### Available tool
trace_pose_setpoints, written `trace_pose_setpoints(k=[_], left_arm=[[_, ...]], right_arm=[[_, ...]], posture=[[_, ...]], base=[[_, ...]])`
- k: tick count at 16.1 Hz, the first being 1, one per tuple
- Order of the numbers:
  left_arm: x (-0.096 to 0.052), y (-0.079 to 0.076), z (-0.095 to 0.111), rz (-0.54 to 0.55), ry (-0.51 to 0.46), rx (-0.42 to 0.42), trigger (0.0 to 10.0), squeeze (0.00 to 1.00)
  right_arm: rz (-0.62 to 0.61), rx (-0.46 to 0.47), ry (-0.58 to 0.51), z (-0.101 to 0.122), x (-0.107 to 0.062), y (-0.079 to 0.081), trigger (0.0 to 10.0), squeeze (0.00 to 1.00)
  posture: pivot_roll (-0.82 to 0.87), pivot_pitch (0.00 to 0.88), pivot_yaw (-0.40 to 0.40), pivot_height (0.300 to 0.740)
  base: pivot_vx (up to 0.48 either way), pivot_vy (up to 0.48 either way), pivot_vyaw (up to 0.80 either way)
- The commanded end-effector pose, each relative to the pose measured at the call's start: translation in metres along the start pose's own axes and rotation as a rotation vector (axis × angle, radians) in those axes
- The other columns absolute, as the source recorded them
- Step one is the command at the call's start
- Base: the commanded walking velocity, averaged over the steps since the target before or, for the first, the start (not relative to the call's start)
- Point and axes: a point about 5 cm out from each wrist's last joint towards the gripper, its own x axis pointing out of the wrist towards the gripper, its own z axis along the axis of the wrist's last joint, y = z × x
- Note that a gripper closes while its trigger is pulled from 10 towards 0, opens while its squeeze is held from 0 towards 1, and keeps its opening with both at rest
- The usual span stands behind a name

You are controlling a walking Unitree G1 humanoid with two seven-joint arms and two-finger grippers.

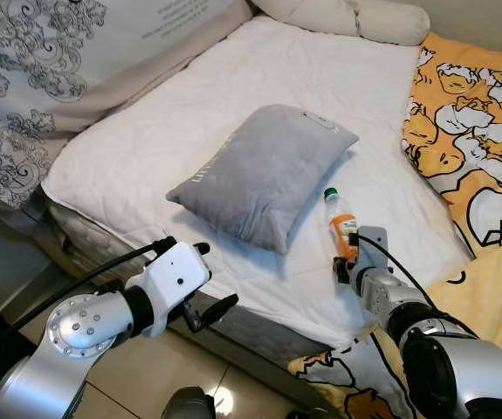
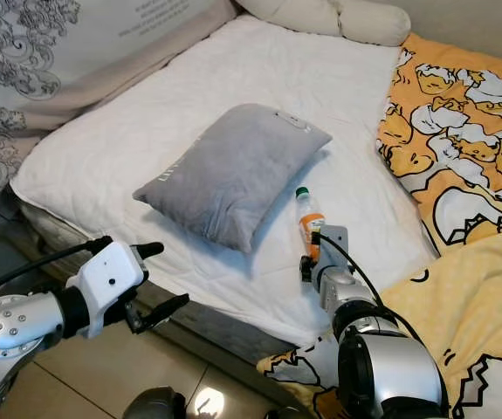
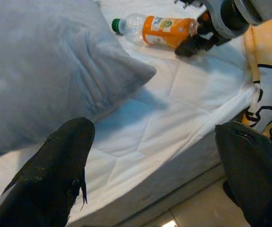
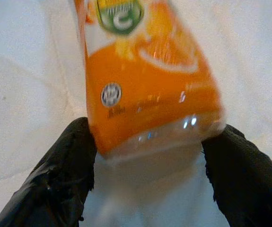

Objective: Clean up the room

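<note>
Your right claw sits low on the white mattress, with its two black fingers spread apart and the base of the orange drink bottle lying between them. In the right wrist view the left finger looks to be touching the bottle's side, and the right finger sits just beside the other lower corner; you cannot tell whether they are pressing yet. The bottle lies on its side on the mattress, with its green cap pointing away from the claw, toward the head of the bed.

Just beyond the bottle and to the left of your right claw lies the grey pillow, tilted on the mattress, its near corner close to the bottle but not touching it. To the right of that claw, the yellow patterned duvet covers the bed's side and drapes down in front of the arm.

Your left claw hangs off the near edge of the bed over the tiled floor, well apart from the bottle, with its fingers wide apart and holding nothing. Its wrist view looks across the mattress edge at the pillow's corner, with the bottle and your right claw beyond.
</note>
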Motion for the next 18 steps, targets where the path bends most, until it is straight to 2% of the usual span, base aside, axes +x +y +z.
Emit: trace_pose_setpoints(k=[1, 2, 3, 4, 7, 10, 11, 12, 13, 17, 18], left_arm=[[-0.004, 0.0, 0.003, 0.01, -0.005, 0.006, 10.0, 0.0], [-0.004, -0.001, 0.003, 0.01, -0.004, 0.004, 10.0, 0.0], [-0.004, -0.002, 0.003, 0.011, -0.003, 0.002, 10.0, 0.0], [-0.004, -0.002, 0.003, 0.011, -0.001, 0.0, 10.0, 0.0], [-0.005, -0.001, 0.002, 0.011, 0.004, -0.002, 10.0, 0.0], [-0.005, 0.0, 0.002, 0.007, 0.007, 0.001, 10.0, 0.0], [-0.005, -0.001, 0.002, 0.0, 0.008, 0.003, 10.0, 0.0], [-0.005, -0.001, 0.002, -0.002, 0.008, 0.003, 10.0, 0.0], [-0.003, 0.0, 0.003, -0.013, 0.007, 0.006, 10.0, 0.0], [-0.001, 0.003, 0.003, -0.024, 0.007, 0.013, 10.0, 0.0], [0.0, 0.005, 0.003, -0.028, 0.008, 0.015, 10.0, 0.0]], right_arm=[[-0.024, -0.016, -0.049, 0.012, 0.0, -0.004, 10.0, 0.0], [-0.02, -0.014, -0.056, 0.013, 0.0, -0.003, 10.0, 0.0], [0.007, 0.002, -0.072, 0.016, 0.0, 0.0, 10.0, 1.0], [0.008, -0.027, -0.089, 0.018, -0.001, 0.003, 10.0, 1.0], [0.044, -0.021, -0.122, 0.026, -0.001, 0.009, 10.0, 1.0], [0.05, -0.061, -0.107, 0.028, -0.001, 0.011, 10.0, 1.0], [0.041, -0.058, -0.079, 0.025, -0.001, 0.01, 3.4, 0.0], [0.037, -0.052, -0.073, 0.025, -0.001, 0.009, 3.4, 0.0], [0.028, -0.037, -0.061, 0.023, -0.001, 0.007, 0.0, 0.0], [-0.001, -0.079, -0.038, 0.016, 0.0, 0.002, 0.0, 0.0], [0.002, -0.054, -0.022, 0.014, 0.0, 0.002, 0.0, 0.0]], posture=[[0.38, 0.108, -0.059, 0.74], [0.38, 0.107, -0.061, 0.74], [0.39, 0.108, -0.065, 0.74], [0.39, 0.107, -0.066, 0.74], [0.39, 0.101, -0.064, 0.74], [0.39, 0.102, -0.056, 0.74], [0.39, 0.097, -0.05, 0.74], [0.39, 0.097, -0.05, 0.74], [0.39, 0.094, -0.042, 0.74], [0.39, 0.08, -0.027, 0.74], [0.39, 0.073, -0.024, 0.74]], base=[[0.0, 0.0, 0.0], [0.0, 0.0, 0.0], [0.0, 0.0, 0.0], [0.0, 0.0, 0.0], [0.0, 0.0, 0.0], [0.0, 0.0, 0.0], [0.0, 0.0, 0.0], [0.0, 0.0, 0.0], [0.0, 0.0, 0.0], [0.0, 0.0, 0.0], [0.0, 0.0, 0.0]])
